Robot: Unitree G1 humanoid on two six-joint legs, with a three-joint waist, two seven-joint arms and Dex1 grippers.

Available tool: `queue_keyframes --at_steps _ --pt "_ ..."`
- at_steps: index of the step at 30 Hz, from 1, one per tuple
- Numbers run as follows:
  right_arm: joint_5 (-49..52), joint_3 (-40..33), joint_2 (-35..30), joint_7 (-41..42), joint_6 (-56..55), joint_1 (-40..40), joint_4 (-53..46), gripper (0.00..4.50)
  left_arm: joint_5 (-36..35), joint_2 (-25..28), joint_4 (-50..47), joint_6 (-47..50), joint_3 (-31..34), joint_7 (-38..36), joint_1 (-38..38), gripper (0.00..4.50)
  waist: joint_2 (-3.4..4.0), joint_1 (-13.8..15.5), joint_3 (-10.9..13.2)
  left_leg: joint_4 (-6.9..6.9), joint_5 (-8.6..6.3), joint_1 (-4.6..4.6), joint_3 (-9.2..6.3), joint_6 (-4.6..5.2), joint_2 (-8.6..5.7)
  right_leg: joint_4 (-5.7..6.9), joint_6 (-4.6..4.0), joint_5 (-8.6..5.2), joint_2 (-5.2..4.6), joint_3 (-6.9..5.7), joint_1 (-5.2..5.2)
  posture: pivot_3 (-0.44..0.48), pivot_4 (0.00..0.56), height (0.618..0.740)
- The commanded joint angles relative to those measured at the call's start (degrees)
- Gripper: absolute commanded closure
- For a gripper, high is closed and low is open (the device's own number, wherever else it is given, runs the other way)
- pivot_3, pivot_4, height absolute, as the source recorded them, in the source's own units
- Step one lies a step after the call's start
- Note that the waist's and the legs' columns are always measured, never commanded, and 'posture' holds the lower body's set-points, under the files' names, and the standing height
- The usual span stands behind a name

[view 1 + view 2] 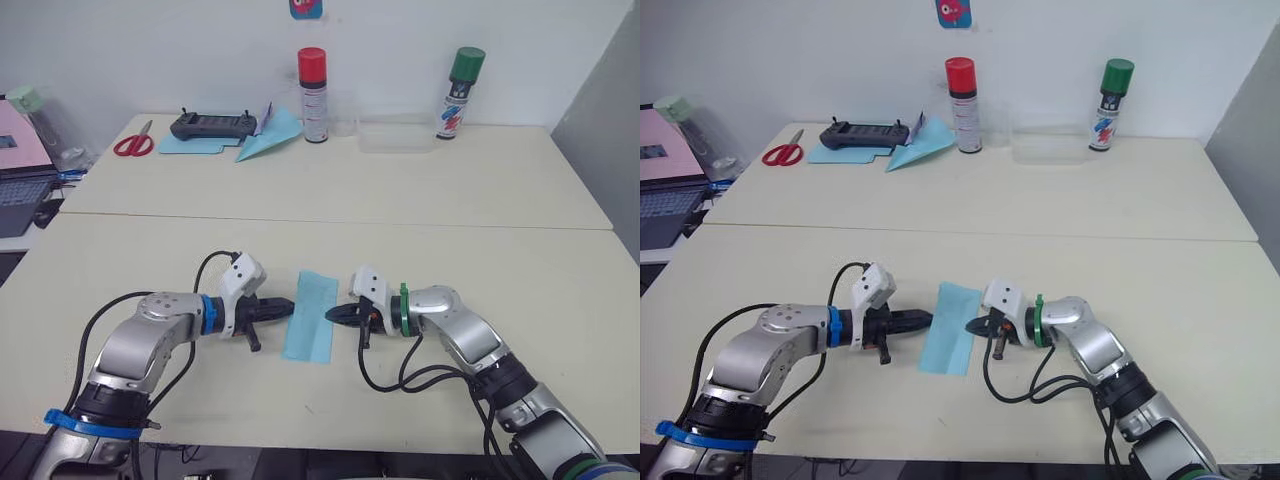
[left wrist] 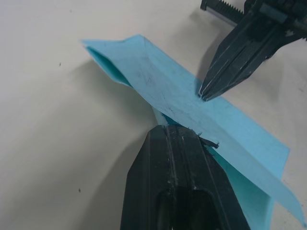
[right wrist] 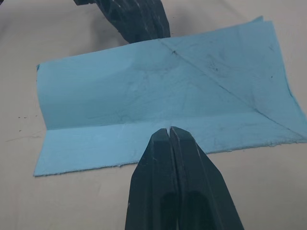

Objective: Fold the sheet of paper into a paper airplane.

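1. Sheet of paper (image 1: 310, 316): on the surface (image 1: 450, 250) between both grippers; folded lengthwise, diagonal creases showing.
2. Left gripper (image 1: 283, 306): fingers closed, at one long edge.
3. Right gripper (image 1: 336, 313): closed, tip pressing opposite edge.
4. Remaining: nose and wing folds, judged early.

Two counters (image 1: 560, 250), pushed edge to edge. Two tools: left tool (image 1: 287, 305) and right tool (image 1: 333, 314), each with fingers pressed together. One sheet of paper (image 1: 311, 316) between them. On the far counter: two spray cans, one red-capped (image 1: 313, 95) and one green-capped (image 1: 459, 93); one pair of red-handled scissors (image 1: 133, 143); one black controller (image 1: 212, 125); one light-blue paper dart (image 1: 270, 138); one flat light-blue sheet (image 1: 190, 146); one clear plastic box (image 1: 396, 135). One laptop (image 1: 22, 175) at the left edge.
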Motion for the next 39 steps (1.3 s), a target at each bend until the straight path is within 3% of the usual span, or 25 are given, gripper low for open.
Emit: queue_keyframes --at_steps 1,21,34,39 --pt "-2.1 0.3 -1.4 -0.9 1.9 1.4 2.5 4.46 -1.6 -0.3 -3.0 0.2 1.2 0.5 -0.8 4.50 0.00 0.0 0.0 0.00 0.00 0.00 0.00 0.00 0.00 0.00 0.00 0.00 0.00 0.00 0.00 0.000 0.150 0.740" --pt "-2.4 0.7 -1.2 -1.2 1.8 1.3 2.4 4.46 -2.2 4.4 -9.3 1.4 1.3 1.3 4.3 4.50 0.00 -0.1 0.0 0.00 0.00 0.00 0.00 0.00 0.01 0.00 0.00 0.00 0.00 0.01 -0.01 0.000 0.150 0.740" --pt "-1.0 -0.7 -1.0 -1.4 3.9 0.7 2.0 4.46 0.5 -1.6 -3.4 -1.3 -3.6 2.8 -1.7 4.50 0.00 -0.1 0.0 0.01 0.00 0.04 0.02 0.00 0.01 0.02 0.00 0.01 0.01 0.02 0.00 0.000 0.150 0.740" --pt "4.9 -5.1 -1.5 -1.3 12.8 0.2 -4.5 2.99 0.5 -2.5 -3.4 -1.1 -4.3 2.4 -2.6 4.50 0.00 -0.1 0.0 0.01 0.00 -0.01 -0.01 0.00 0.01 0.04 0.00 0.02 0.01 0.00 -0.02 0.000 0.150 0.740"
